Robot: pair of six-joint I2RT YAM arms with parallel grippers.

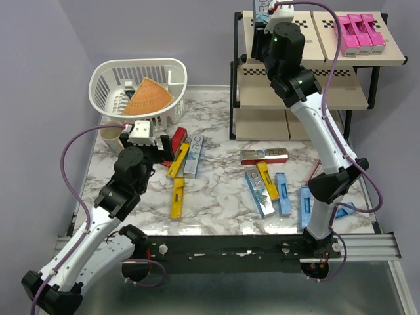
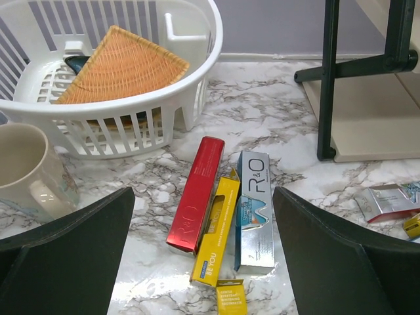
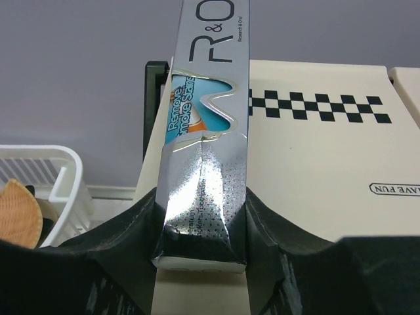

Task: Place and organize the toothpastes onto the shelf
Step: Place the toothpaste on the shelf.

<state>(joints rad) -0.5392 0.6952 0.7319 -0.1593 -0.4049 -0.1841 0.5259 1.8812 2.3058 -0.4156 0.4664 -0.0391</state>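
My right jaws clamp a silver-blue toothpaste carton (image 3: pixel 207 131) over the top of the shelf (image 3: pixel 315 170), left end. My left jaws hang spread above loose cartons (image 2: pixel 197 193) on the counter (image 2: pixel 275 111).

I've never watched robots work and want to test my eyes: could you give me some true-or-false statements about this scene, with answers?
1. The right gripper holds a silver carton up at the shelf's top tier. True.
2. The left gripper is clamped shut. False: it is open and holds nothing.
3. Pink cartons lie on the top tier. True.
4. The basket is full of cartons. False: it holds a woven orange piece, and no cartons show in it.
5. Several loose cartons lie on the table. True.
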